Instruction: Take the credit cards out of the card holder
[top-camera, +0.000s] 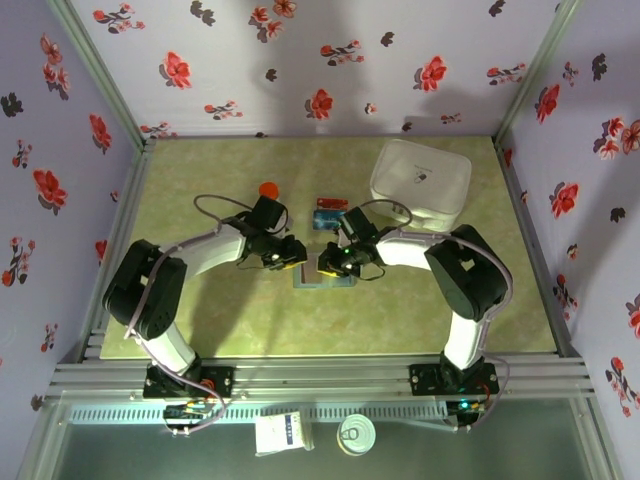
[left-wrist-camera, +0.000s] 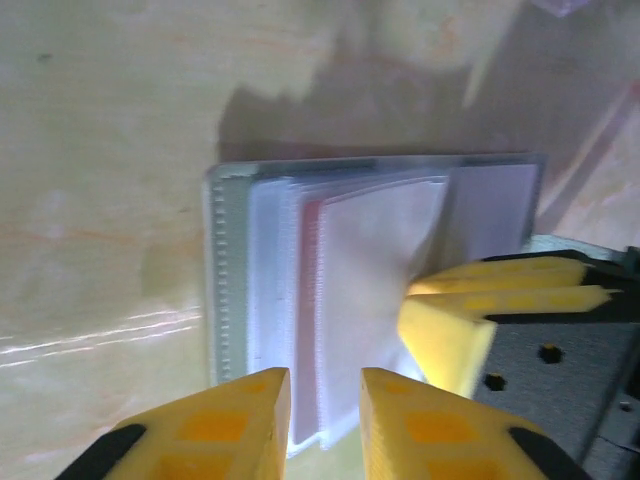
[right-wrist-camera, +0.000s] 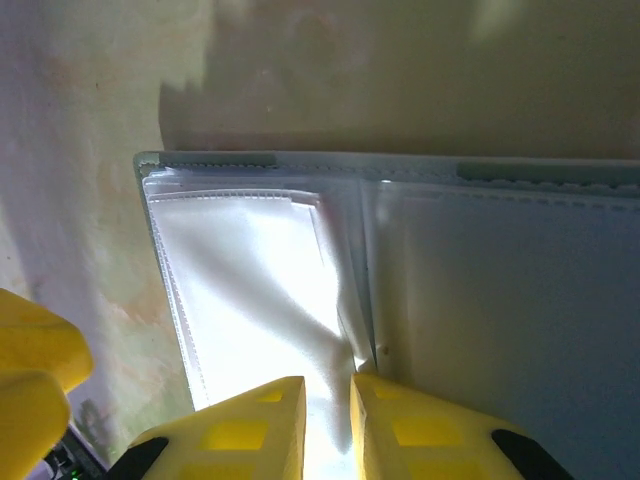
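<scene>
Worktop (top-camera: 200, 320) contents:
1. Orange-red ball (top-camera: 268, 188): beyond the card holder (left-wrist-camera: 225, 280), to its left.
2. Left gripper (left-wrist-camera: 325, 400): jaws slightly apart over the card holder's clear sleeves (left-wrist-camera: 370, 260).
3. Card holder: centre, lying open.
4. Credit cards (top-camera: 328, 211): just beyond the card holder, apart from it.
5. Right gripper (right-wrist-camera: 328, 400): jaws clamped on 1 of the clear sleeves.
6. White lidded box (top-camera: 420, 182): beyond the card holder, to its right.

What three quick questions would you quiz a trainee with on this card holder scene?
1. True or false: the white box stands far right on the table.
2. The right gripper pinches: A a sleeve of the card holder, B the white box, C a loose card.
3. Fill in: the loose credit cards lie between the holder and the ___ wall.
Key: 1 true; 2 A; 3 back.
</scene>
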